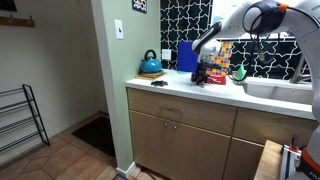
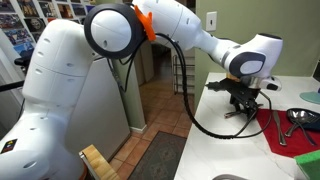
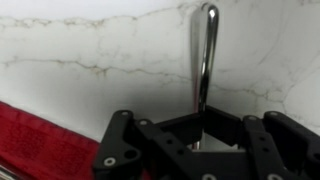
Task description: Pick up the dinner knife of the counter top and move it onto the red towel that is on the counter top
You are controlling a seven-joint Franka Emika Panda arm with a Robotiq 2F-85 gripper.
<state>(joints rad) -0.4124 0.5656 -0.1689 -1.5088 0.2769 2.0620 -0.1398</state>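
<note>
My gripper [image 3: 200, 135] is shut on the dinner knife [image 3: 204, 60], a shiny metal utensil whose handle sticks out away from the jaws over the white counter top [image 3: 80, 50]. The red towel [image 3: 40, 140] lies at the lower left of the wrist view, close beside the jaws. In an exterior view the gripper [image 2: 240, 103] hangs low over the counter top [image 2: 215, 140], just beside the near edge of the red towel [image 2: 290, 135]. In an exterior view the gripper [image 1: 204, 73] is by the towel [image 1: 214, 77]. I cannot tell whether the knife touches the counter.
A blue kettle [image 1: 151, 66], a small black lumpy object [image 1: 160, 83], an upright blue panel [image 1: 187, 57] and a multicoloured checkered item [image 1: 223, 52] stand on the counter. Metal utensils [image 2: 298, 118] lie on the towel. A sink [image 1: 275, 90] is beyond it.
</note>
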